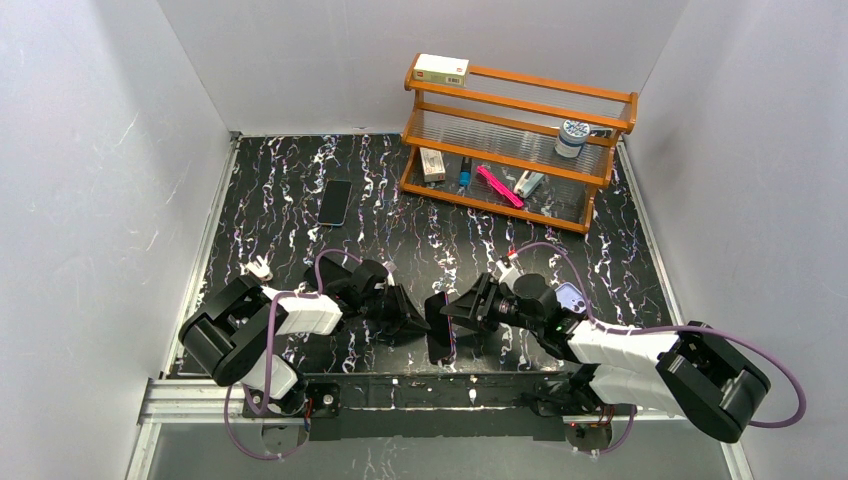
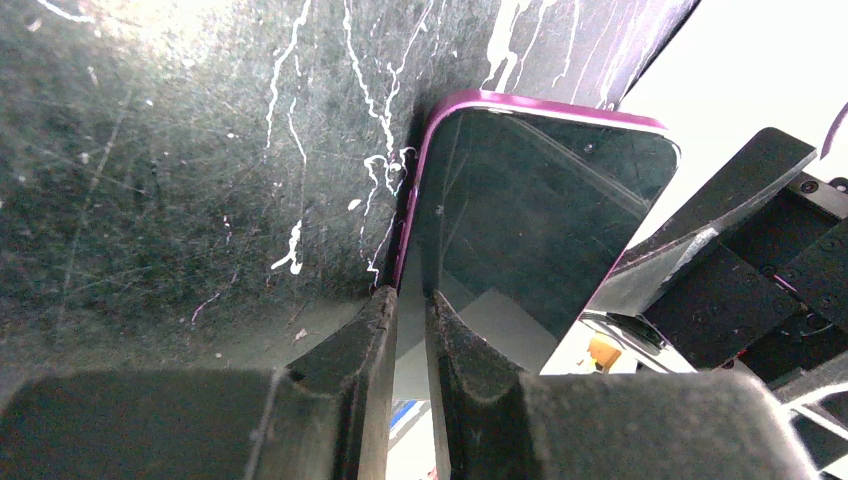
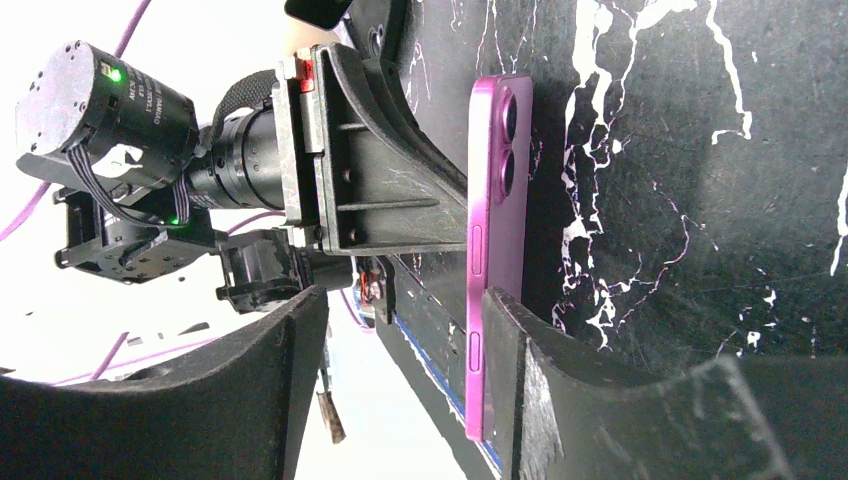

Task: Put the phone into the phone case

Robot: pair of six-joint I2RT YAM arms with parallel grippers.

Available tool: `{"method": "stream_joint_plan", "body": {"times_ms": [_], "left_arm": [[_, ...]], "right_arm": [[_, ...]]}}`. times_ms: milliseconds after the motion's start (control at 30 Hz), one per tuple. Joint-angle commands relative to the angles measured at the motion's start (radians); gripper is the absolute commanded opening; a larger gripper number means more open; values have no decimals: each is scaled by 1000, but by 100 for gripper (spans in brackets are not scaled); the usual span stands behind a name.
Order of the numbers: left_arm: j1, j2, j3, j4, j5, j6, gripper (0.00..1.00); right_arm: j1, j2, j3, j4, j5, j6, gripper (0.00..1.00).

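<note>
The phone is purple and stands on edge above the table, its side buttons and camera lenses showing. Its black glass front [image 2: 530, 200] sits inside its purple rim [image 2: 520, 100]. My left gripper [image 2: 410, 310] is shut on the phone's lower edge. In the top view the left gripper [image 1: 418, 318] holds the phone [image 1: 438, 330] between the two arms. My right gripper [image 3: 405, 300] is open wide. Its right finger [image 3: 530, 390] lies against the back of the phone, and the other finger stands well apart. In the top view the right gripper [image 1: 463, 312] is just right of the phone.
A second, black phone [image 1: 336, 202] lies flat at the far left of the marbled black table [image 1: 300, 180]. A wooden rack [image 1: 600, 100] with small items stands at the back right. A small white object [image 1: 260, 268] lies near the left arm. Grey walls close three sides.
</note>
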Motion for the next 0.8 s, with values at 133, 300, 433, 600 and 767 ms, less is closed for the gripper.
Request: {"method": "stream_joint_plan", "body": {"times_ms": [133, 300, 433, 600, 767], "left_arm": [[-11, -10, -3, 42, 8, -12, 15], [-12, -13, -4, 44, 9, -12, 15], [-12, -19, -14, 44, 4, -14, 16], [-12, -35, -15, 40, -8, -18, 16], [-11, -28, -4, 33, -7, -14, 17]], "right_arm": [[8, 71, 9, 67, -10, 31, 64], [8, 88, 11, 28, -15, 25, 59], [8, 82, 12, -1, -2, 20, 41], [8, 75, 25, -68, 20, 10, 26], [8, 101, 58, -108, 20, -15, 27]]}}
